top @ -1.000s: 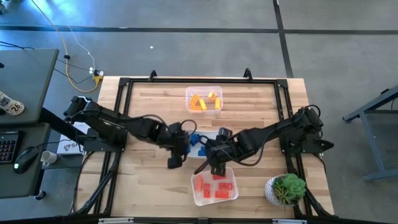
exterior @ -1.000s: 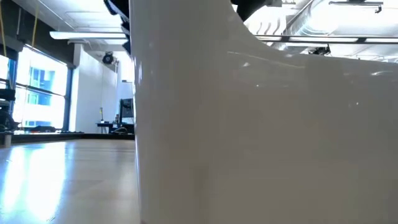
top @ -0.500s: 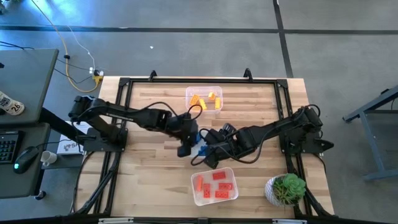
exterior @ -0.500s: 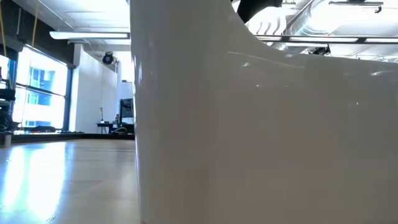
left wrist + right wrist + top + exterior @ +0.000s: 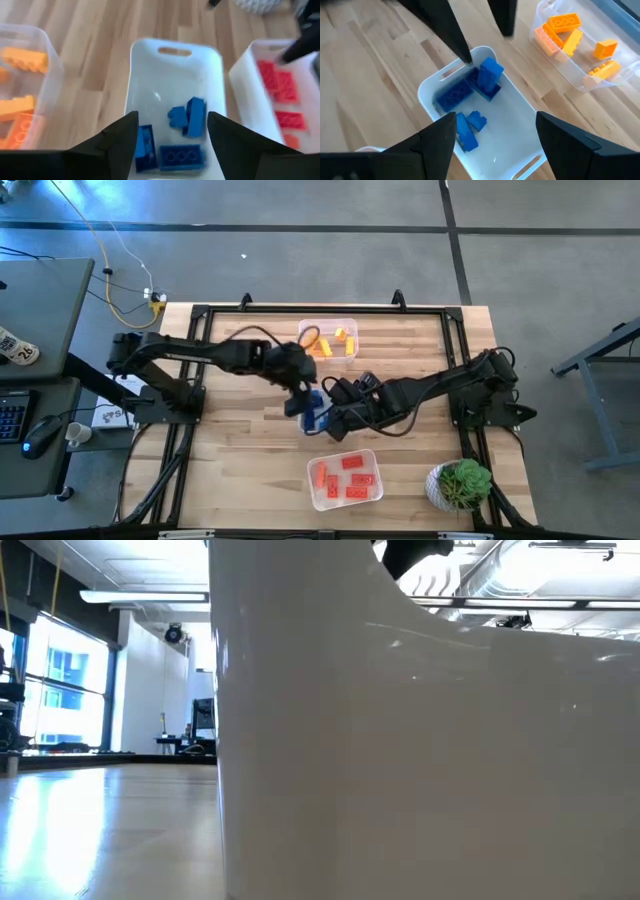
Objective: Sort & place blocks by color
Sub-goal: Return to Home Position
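Several blue blocks [image 5: 182, 156] lie in a white tub [image 5: 175, 45] at the table's middle; one of them [image 5: 490, 72] stands on end against another. Yellow-orange blocks [image 5: 328, 342] fill a tub toward the far edge. Red blocks [image 5: 346, 476] fill a tub toward the near edge. My left gripper [image 5: 306, 404] hangs open over the blue tub with nothing between its fingers. My right gripper [image 5: 336, 420] is open too, just right of it above the same tub. Seen in the right wrist view, the left gripper's fingers [image 5: 455, 30] hang over the tub's rim [image 5: 427, 92].
A potted plant [image 5: 460, 484] in a white pot stands at the near right corner. The pot's white wall [image 5: 420, 740] fills most of the low view. Bare wood lies left of the tubs [image 5: 240, 440]. A black frame [image 5: 200, 315] runs around the table.
My left gripper has shifted from the edge of the blue tub toward the table's right and far edge, ending over the blue tub. My right gripper has shifted a little toward the table's far edge and has rolled about its wrist.
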